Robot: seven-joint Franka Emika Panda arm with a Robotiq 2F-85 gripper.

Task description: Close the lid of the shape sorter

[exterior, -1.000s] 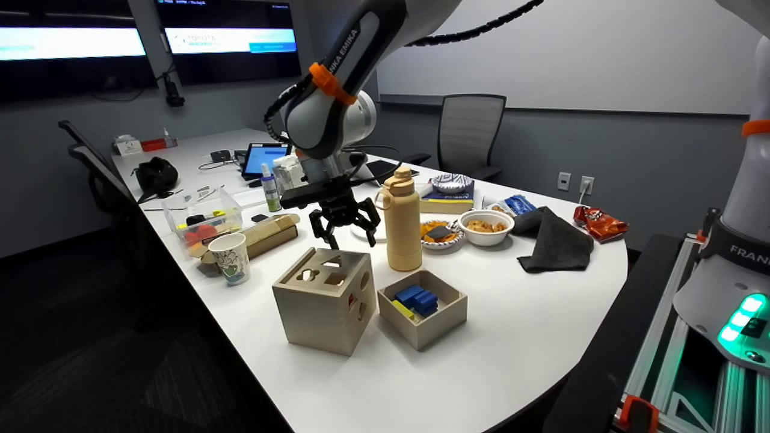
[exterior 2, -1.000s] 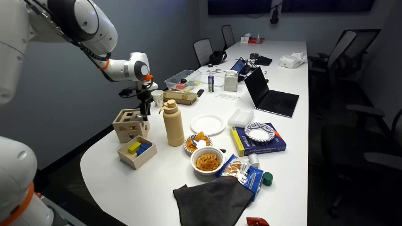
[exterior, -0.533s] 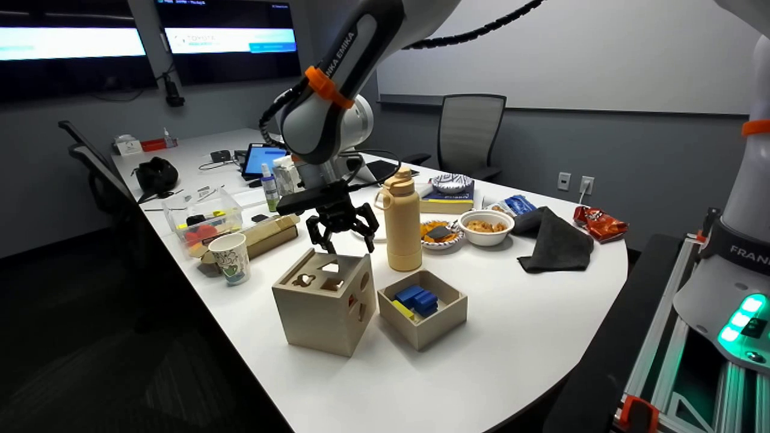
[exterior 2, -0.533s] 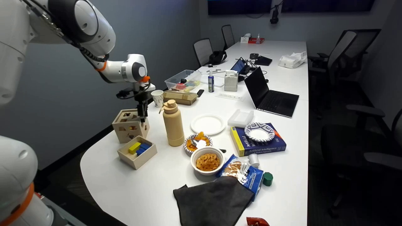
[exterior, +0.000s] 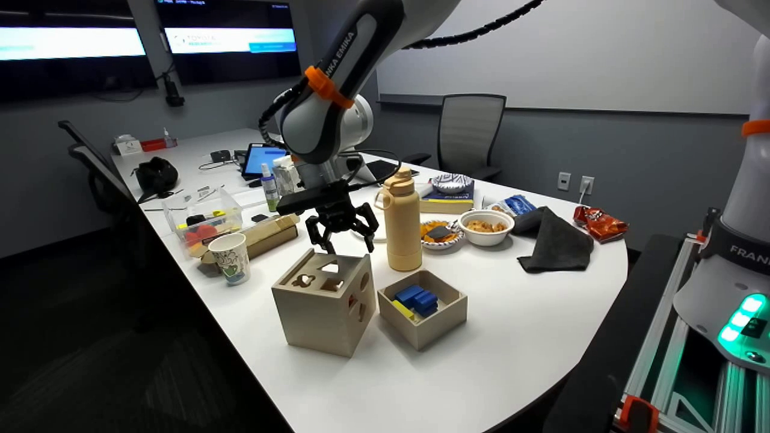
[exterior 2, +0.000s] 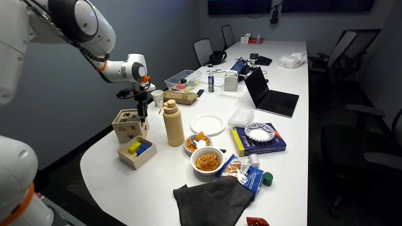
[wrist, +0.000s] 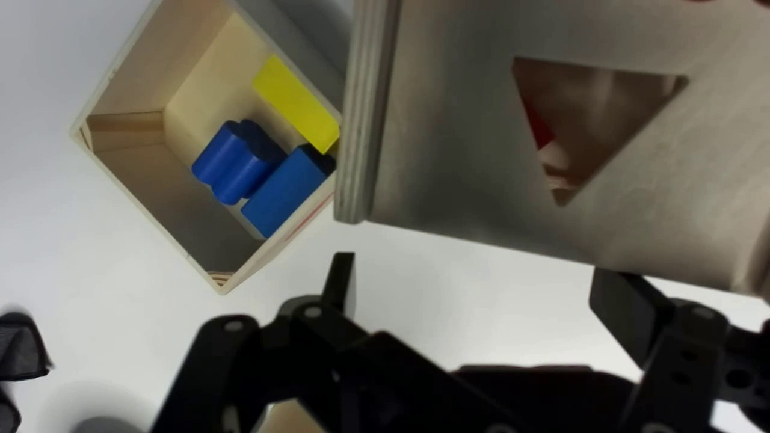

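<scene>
On the smooth white table (exterior: 517, 367), the shape sorter (exterior: 316, 317), a pale ply-edged cube, stood w/ its lid (exterior: 317, 276) over the top: task prob. near done, tho I couldn't tell if the flat, hole-cut panel was fully seated; a last press may've been left. Just beside sat a low open wooden box (exterior: 444, 325). My gripper (exterior: 349, 249) hung by the lid's edge, fingers (wrist: 341, 279) spread, gripping nothing, contact unclear. Smallest were smooth blue blocks (wrist: 284, 191) and a squared yellow block (wrist: 295, 102) in the box.
</scene>
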